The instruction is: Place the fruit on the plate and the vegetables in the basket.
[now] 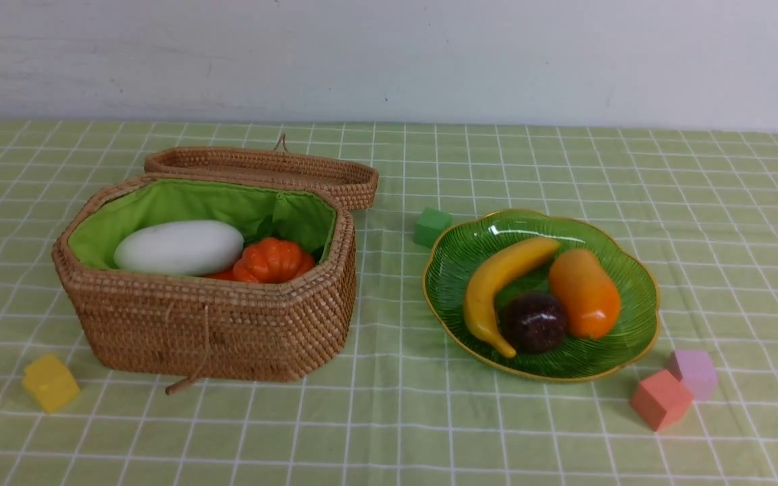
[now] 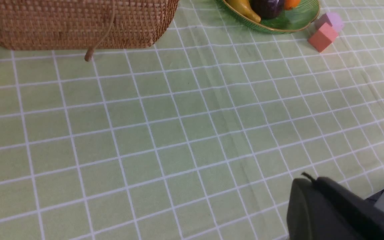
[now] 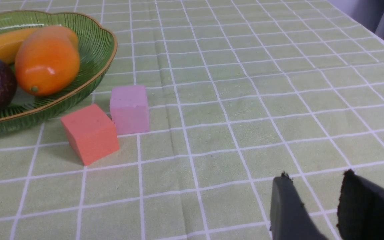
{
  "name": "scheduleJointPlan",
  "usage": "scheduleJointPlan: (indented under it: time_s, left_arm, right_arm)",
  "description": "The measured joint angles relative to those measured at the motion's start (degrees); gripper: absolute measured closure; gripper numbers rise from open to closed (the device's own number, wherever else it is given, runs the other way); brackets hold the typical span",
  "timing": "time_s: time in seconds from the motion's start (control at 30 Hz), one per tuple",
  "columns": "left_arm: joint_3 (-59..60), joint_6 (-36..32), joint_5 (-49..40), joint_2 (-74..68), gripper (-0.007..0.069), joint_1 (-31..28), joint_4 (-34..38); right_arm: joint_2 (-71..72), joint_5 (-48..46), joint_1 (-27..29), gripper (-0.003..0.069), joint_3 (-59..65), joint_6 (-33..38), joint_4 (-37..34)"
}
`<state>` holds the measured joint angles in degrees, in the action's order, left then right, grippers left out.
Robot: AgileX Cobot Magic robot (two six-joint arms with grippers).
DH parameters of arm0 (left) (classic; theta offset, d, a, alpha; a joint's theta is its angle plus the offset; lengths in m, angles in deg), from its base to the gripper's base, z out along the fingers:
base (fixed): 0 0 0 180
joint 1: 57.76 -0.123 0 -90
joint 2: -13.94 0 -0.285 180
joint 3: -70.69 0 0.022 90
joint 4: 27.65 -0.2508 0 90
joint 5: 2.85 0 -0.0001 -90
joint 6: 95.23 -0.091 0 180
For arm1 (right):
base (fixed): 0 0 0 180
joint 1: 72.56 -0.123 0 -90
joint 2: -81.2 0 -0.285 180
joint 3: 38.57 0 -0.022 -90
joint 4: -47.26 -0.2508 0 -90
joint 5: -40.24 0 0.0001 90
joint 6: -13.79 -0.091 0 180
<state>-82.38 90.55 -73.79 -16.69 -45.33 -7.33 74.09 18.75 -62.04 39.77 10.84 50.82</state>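
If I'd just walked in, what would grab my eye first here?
Probably the big wicker basket on the left, its green lining framing a white radish and an orange pumpkin. Next, the glossy green plate on the right, where a yellow banana curves beside a dark mangosteen and an orange mango.

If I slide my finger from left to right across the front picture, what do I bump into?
yellow block → basket → green block → plate with the fruit → purple block
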Motion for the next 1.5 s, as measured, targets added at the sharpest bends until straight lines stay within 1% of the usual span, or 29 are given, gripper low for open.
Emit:
scheduleJointPlan:
  time_s: [0.1, 0.33, 0.4, 0.47, 0.53, 0.6, 0.67, 0.7, 0.73, 0.77, 0.83, 0.87, 0.97, 1.0, 1.07, 1.5]
  left_arm:
    - [0.2, -0.6, 0.0, 0.0, 0.0638, 0.0, -0.9]
    - [0.3, -3.9, 0.6, 0.0, 0.0638, 0.0, -7.2]
    - [1.4, -4.2, 5.8, 0.3, 0.0638, 0.0, -8.4]
    - [4.8, -4.2, 14.7, 2.0, 0.0638, -0.7, -10.4]
    - [10.3, -4.2, 24.7, 5.8, 0.0638, -1.9, -12.9]
    - [14.7, -4.2, 31.1, 9.1, 0.0638, -3.1, -14.4]
    - [22.5, -4.2, 39.9, 13.6, 0.0638, -4.8, -16.1]
    - [23.3, -4.2, 40.6, 14.1, 0.0638, -5.2, -16.2]
    - [29.4, -4.2, 45.7, 17.8, 0.0638, -6.0, -17.0]
    - [31.7, -4.2, 47.3, 19.2, 0.0638, -6.0, -17.1]
    - [40.7, -4.2, 52.6, 22.9, 0.0638, -6.4, -17.9]
    - [43.4, -4.2, 53.7, 23.2, 0.0638, -6.4, -18.1]
    - [50.7, -4.2, 54.1, 23.4, 0.0638, -6.6, -18.5]
    - [50.7, -4.2, 53.9, 23.4, 0.0638, -6.7, -18.5]
    - [51.8, -4.2, 47.6, 23.4, 0.0638, -7.3, -18.6]
    - [51.6, -4.2, 46.5, 23.4, 0.0637, -7.5, -18.7]
  right_arm:
    - [0.0, 0.1, 0.0, 0.0418, 0.0, 0.0, 0.0]
    - [0.0, 0.1, 0.0, 0.0418, 0.0, 0.0, 0.0]
    - [0.0, 0.1, 0.0, 0.0418, 0.0, 0.0, 0.0]
    - [0.0, 0.1, 0.0, 0.0418, 0.0, 0.0, 0.0]
    - [0.0, 0.1, 0.0, 0.0418, 0.0, 0.0, 0.0]
    - [0.0, 0.1, 0.0, 0.0418, 0.0, 0.0, 0.0]
    - [0.0, 0.1, 0.0, 0.0418, 0.0, 0.0, 0.0]
    - [0.0, 0.1, 0.0, 0.0418, 0.0, 0.0, 0.0]
    - [0.0, 0.1, 0.0, 0.0418, 0.0, 0.0, 0.0]
    - [0.0, 0.1, 0.0, 0.0418, 0.0, 0.0, 0.0]
    - [0.0, 0.1, 0.0, 0.0418, 0.0, 0.0, 0.0]
    - [0.0, 0.1, 0.0, 0.0418, 0.0, 0.0, 0.0]
    - [0.0, 0.1, 0.0, 0.0418, 0.0, 0.0, 0.0]
    - [0.0, 0.1, 0.0, 0.0418, 0.0, 0.0, 0.0]
    - [0.0, 0.1, 0.0, 0.0418, 0.0, 0.0, 0.0]
    - [0.0, 0.1, 0.0, 0.0418, 0.0, 0.0, 0.0]
